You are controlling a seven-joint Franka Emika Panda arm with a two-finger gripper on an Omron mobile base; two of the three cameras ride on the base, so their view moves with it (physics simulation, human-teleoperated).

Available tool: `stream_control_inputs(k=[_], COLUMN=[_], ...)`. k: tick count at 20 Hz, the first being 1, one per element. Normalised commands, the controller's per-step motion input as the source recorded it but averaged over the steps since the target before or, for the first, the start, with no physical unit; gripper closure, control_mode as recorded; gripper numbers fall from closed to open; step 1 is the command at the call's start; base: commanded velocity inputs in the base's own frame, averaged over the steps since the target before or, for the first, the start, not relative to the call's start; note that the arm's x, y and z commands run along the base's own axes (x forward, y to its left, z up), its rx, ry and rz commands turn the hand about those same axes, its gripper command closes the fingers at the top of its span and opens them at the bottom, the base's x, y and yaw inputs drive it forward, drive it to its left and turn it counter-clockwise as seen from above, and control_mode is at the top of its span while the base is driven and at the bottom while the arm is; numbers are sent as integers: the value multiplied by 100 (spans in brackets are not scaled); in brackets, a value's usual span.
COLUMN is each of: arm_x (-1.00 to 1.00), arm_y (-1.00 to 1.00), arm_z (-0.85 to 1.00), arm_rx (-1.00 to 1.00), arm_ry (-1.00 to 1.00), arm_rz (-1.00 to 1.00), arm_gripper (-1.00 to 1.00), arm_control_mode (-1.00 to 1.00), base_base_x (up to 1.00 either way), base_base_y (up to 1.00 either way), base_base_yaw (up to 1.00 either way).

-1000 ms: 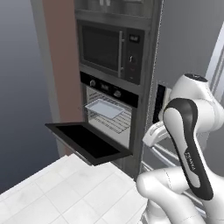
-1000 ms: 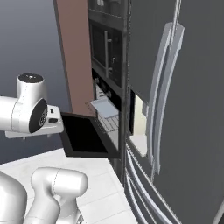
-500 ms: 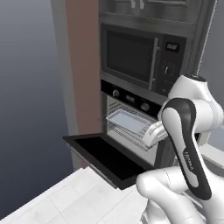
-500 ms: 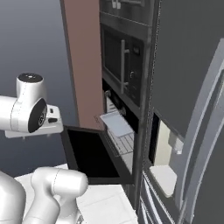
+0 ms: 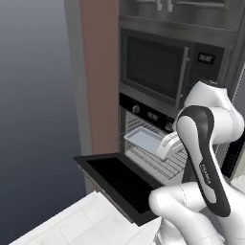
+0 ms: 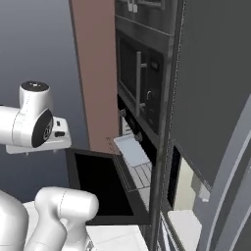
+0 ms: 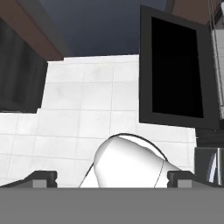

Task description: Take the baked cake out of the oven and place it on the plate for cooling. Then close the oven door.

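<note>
One pale rectangular baking tray (image 5: 143, 139) sits on the wide black oven's (image 5: 146, 143) wire rack, ahead of and above my spread, empty gripper (image 7: 112, 176), which points floorward.

Both base views look forward, near, from opposite sides, sharing the oven (image 5: 148, 143) and its lowered oven door (image 6: 98, 184). The hand view faces down onto the door and floor (image 7: 87, 109).

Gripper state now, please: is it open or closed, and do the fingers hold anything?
Gripper: open, fingers wide apart in the hand view, holding nothing; it points down at the white floor beside the open oven door.
</note>
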Motion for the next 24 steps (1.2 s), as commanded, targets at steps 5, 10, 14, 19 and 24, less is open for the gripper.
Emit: stream_control_inputs(k=[5,10,14,19,24], arm_x=[0,0,0,-7,11], arm_y=[0,0,-24,20,57], arm_z=[0,0,-26,-29,-37], arm_rx=[0,0,-11,-25,-38], arm_ry=[0,0,-8,-33,-42], arm_rz=[0,0,4,0,-6], arm_gripper=[-100,-100,-100,-100,-100], arm_control_mode=[100,100,-100,-100,-100], base_base_x=[58,39,1,0,0], base_base_y=[-26,-34,-12,0,0], base_base_yaw=[14,11,2,0,0])
